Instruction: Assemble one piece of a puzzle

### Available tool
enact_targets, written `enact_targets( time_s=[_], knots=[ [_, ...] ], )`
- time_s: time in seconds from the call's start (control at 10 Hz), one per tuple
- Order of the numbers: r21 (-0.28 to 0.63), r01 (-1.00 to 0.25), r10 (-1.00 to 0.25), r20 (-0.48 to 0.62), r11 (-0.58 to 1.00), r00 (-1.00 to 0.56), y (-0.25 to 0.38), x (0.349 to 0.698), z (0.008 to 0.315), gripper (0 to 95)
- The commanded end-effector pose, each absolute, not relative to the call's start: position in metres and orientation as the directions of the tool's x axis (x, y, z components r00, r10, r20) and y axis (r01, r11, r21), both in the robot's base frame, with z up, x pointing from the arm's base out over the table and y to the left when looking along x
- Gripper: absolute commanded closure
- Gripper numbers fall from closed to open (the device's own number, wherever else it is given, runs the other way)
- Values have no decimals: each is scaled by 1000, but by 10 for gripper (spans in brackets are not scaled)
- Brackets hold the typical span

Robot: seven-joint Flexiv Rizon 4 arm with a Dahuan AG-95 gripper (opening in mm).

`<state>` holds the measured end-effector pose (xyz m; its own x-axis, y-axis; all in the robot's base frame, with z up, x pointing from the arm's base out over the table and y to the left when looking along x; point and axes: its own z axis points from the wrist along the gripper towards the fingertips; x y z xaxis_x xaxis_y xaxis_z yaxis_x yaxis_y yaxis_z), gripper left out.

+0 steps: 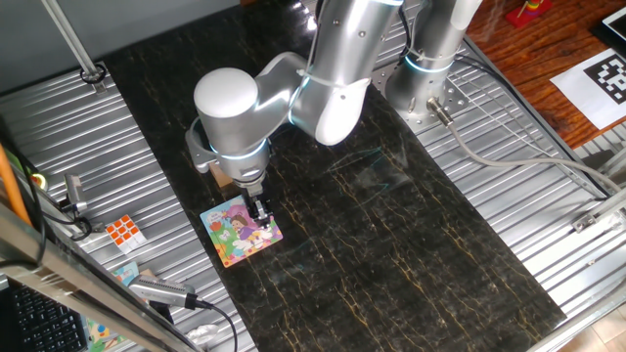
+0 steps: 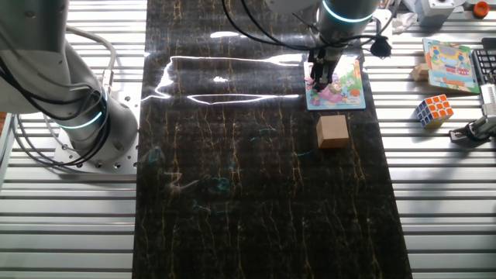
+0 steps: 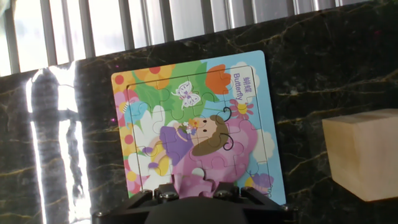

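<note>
The gripper (image 1: pixel 260 211) hangs low over the puzzle (image 1: pixel 241 231), a small flat square jigsaw board lying on the dark marbled mat (image 1: pixel 411 244) that runs down the middle of the slatted metal table (image 1: pixel 137 127). In the hand view the fingertips sit close together at the bottom edge of the frame, pinching the piece (image 3: pixel 196 185), a small pink-magenta bit of jigsaw, which rests at the lower edge of the board's picture, against the pink wings of the cartoon girl; whether it is fully seated in its gap cannot be told from here. The board shows a butterfly, green leaves, orange and pink flowers and the word "Butterfly" along one border. Just beside the puzzle, apart from it, stands a tan wooden block (image 3: pixel 362 153); in the other fixed view the same block (image 2: pixel 332 130) sits on the mat near the board's edge, and in the first fixed view it is mostly hidden behind the arm's wrist. Off the mat, on the metal slats, lies an orange-and-white Rubik's cube (image 2: pixel 433 110), and close to it a second picture board (image 2: pixel 448 64) rests near the table's corner. The silver arm (image 1: pixel 328 78) bends down from its base (image 1: pixel 423 83) beside the mat's long edge.
</note>
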<state>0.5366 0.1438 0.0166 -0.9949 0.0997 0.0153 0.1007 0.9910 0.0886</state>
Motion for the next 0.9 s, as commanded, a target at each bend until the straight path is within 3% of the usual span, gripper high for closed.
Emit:
enact_targets(
  time_s=[0.1,0.2,0.3,0.7,0.8,0.9],
  knots=[
    [89,99,98,15,991,-995,144,536,17,570],
    [89,98,97,15,991,-995,144,536,17,570],
    [89,96,95,14,991,-995,144,536,17,760],
    [88,96,95,13,991,-995,145,536,17,760],
    [88,93,92,14,992,-996,145,536,17,570],
    [87,93,92,13,992,-996,145,536,17,570]
  ],
)
